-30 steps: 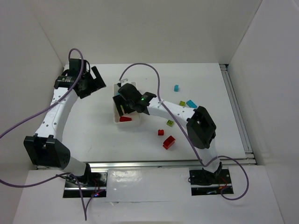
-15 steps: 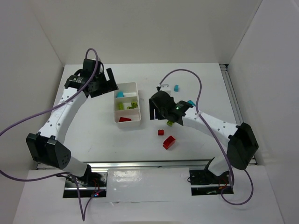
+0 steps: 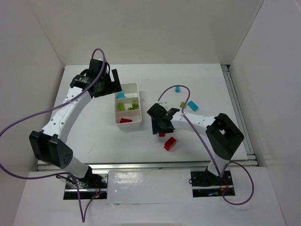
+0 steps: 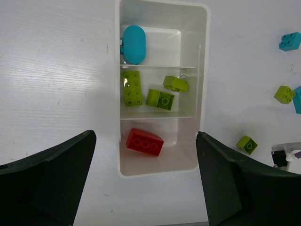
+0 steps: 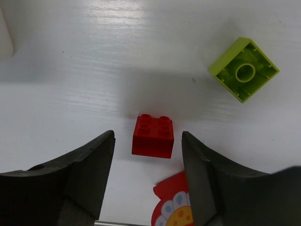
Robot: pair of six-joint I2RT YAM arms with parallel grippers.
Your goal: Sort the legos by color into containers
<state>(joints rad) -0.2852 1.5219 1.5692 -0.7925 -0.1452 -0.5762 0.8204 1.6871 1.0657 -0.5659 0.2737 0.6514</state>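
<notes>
The white tray (image 3: 136, 103) holds a cyan piece (image 4: 134, 44) in its far compartment, three yellow-green bricks (image 4: 132, 88) in the middle one and a red brick (image 4: 145, 142) in the near one. My left gripper (image 3: 109, 84) is open and empty above the tray; its fingers (image 4: 51, 183) straddle the tray's near end in the left wrist view. My right gripper (image 3: 159, 123) is open, with its fingers (image 5: 84, 174) on either side of a small red brick (image 5: 153, 135), which also shows in the top view (image 3: 162, 134). I cannot tell whether they touch it.
A larger red piece (image 3: 170, 143) with a flower sticker lies just beside the small red brick. A yellow-green brick (image 5: 243, 69) lies upside down nearby. Another yellow-green brick (image 3: 183, 104) and two cyan bricks (image 3: 178, 88) (image 3: 192, 105) lie at the right.
My right gripper has left the tray, swung right and come down over the small red brick. My left gripper has moved right to hover over the tray.
</notes>
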